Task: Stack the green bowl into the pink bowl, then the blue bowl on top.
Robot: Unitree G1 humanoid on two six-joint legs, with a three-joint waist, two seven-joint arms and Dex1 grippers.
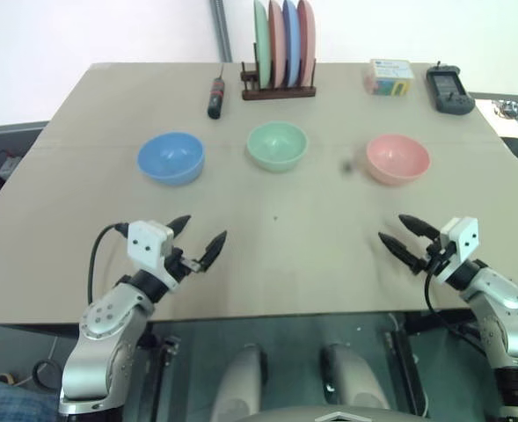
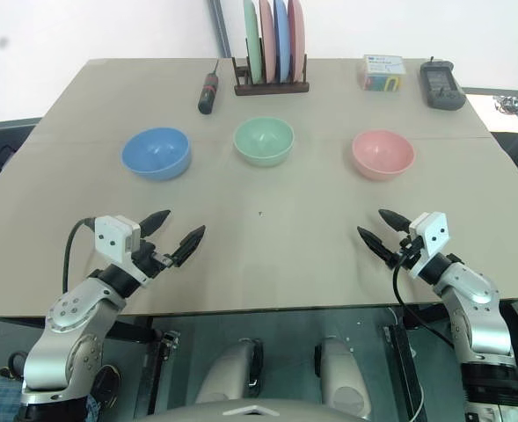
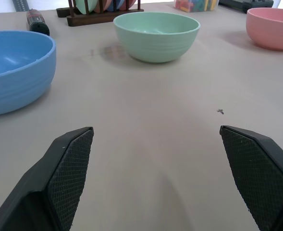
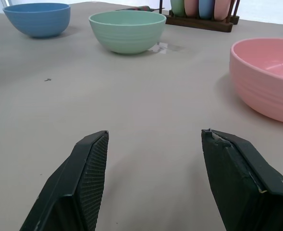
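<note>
Open end effectors [image 1: 198, 237], smooth mint green bowl [image 1: 277, 145]

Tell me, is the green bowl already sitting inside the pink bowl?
No, the green bowl stands by itself on the table, well apart from the pink bowl, which is empty.

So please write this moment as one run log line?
stage: not started | blue bowl, green bowl, pink bowl: separate, in a row on table | left gripper: open, empty | right gripper: open, empty
</note>
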